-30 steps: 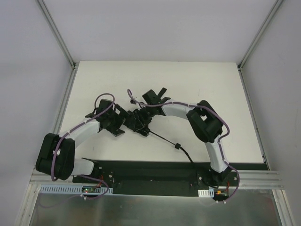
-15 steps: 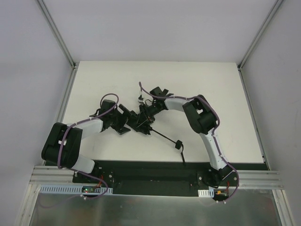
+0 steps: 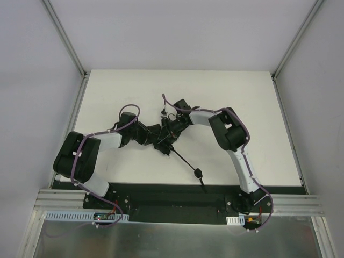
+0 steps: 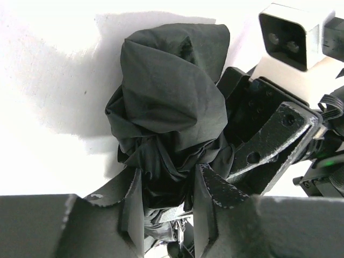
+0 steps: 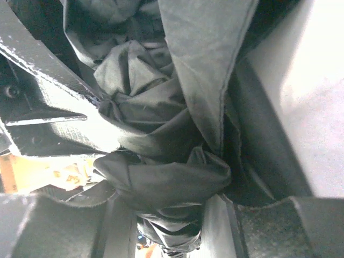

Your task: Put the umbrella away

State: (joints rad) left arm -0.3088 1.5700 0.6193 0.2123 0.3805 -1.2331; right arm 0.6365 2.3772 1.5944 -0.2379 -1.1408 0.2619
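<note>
Near the middle of the white table (image 3: 242, 107), we see the umbrella (image 3: 160, 141) lying with its black fabric crumpled into a bundle. Its thin shaft (image 3: 184, 160) runs toward the near edge and ends in the small knob handle (image 3: 198, 173), with the cord (image 3: 202, 185) just beyond it. On the left side, the left gripper (image 4: 167, 172) presses its two fingers narrowly on the bundle and holds the fabric. On the right side, the right gripper (image 5: 171, 199) also has fabric squeezed between its fingers. Both grippers are just beside each other at the bundle.
</note>
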